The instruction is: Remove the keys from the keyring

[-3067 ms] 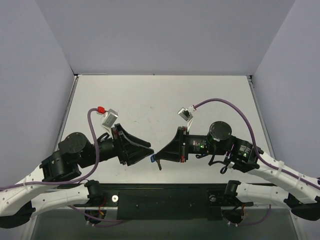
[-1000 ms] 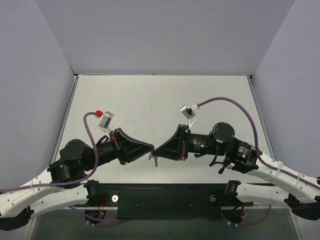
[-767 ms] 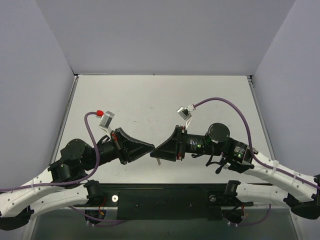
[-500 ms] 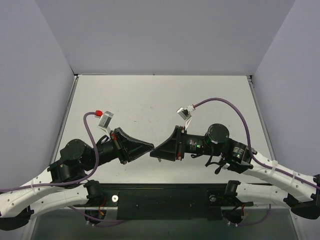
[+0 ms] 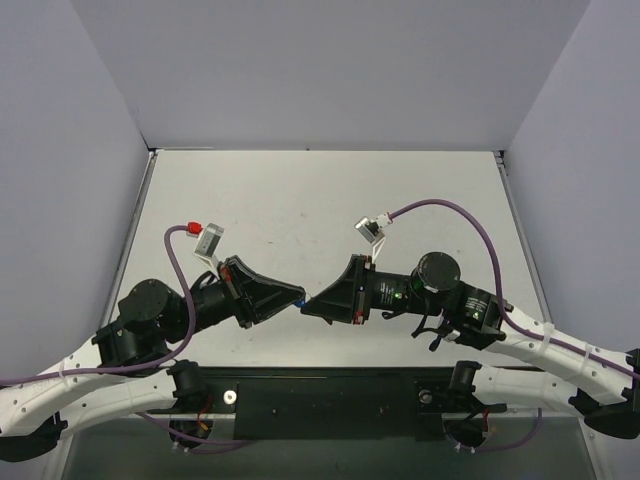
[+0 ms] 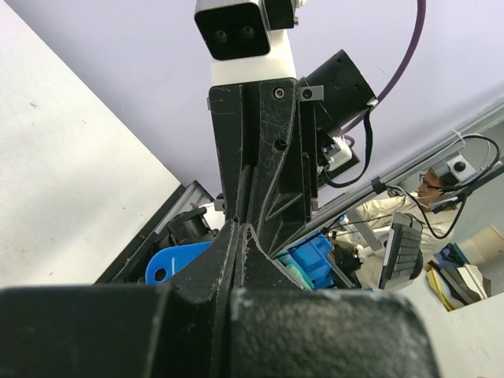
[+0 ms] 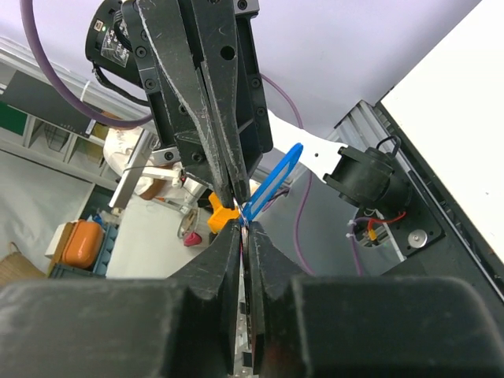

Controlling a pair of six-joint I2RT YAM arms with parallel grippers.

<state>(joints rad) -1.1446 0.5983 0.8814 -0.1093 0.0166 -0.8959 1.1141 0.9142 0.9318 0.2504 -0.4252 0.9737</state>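
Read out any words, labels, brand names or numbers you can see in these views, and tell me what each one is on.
No text is legible in any view.
Small white print on the right arm's motor housing, top view: too small to read.
Pale markings on the left arm's motor housing, right wrist view: too blurred to read.
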